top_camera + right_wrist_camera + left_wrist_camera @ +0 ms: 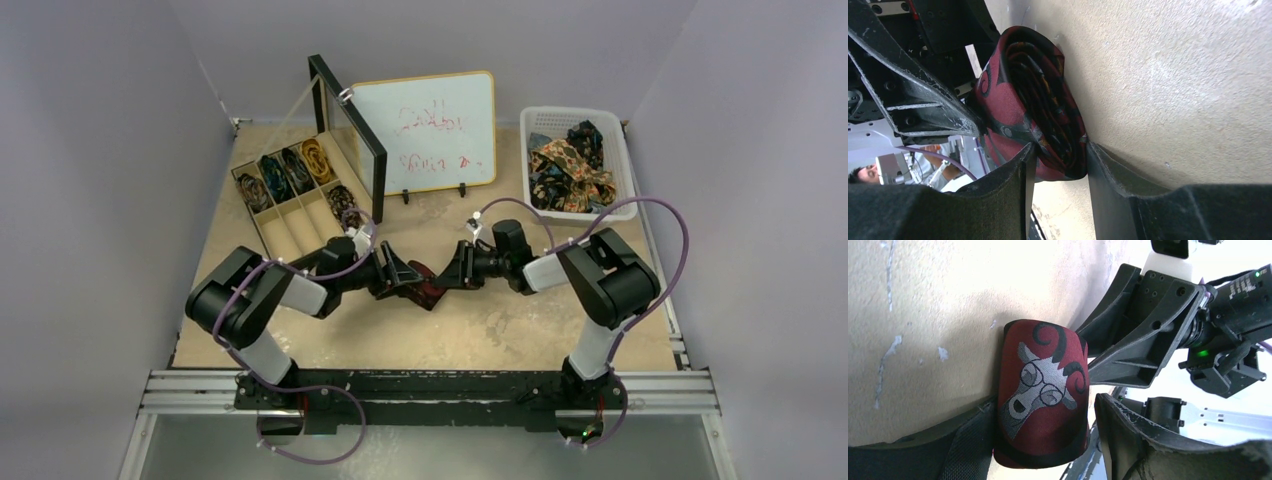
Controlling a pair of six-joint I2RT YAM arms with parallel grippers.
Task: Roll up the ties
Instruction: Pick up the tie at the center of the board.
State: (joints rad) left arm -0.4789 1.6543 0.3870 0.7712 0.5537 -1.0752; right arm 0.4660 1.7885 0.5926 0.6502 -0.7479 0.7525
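Observation:
A rolled dark maroon tie [429, 292] with a grey ram-in-glasses motif [1040, 395] lies on the tan tabletop in the middle, between both grippers. My right gripper [452, 272] comes in from the right and is closing on the coil's end, both pads at the layered roll [1040, 105]. My left gripper [404, 279] reaches in from the left and straddles the roll. Its lower finger [963, 440] touches the fabric. A narrow gap shows at the other finger [1133, 435], so it stands open. In the left wrist view the right gripper [1143, 335] sits just behind the roll.
A wooden divided box [262, 215] at the back left holds several rolled ties, its black-framed lid [347, 135] standing up. A whiteboard [430, 130] stands at the back centre. A white basket [620, 165] at the back right holds loose patterned ties [568, 170].

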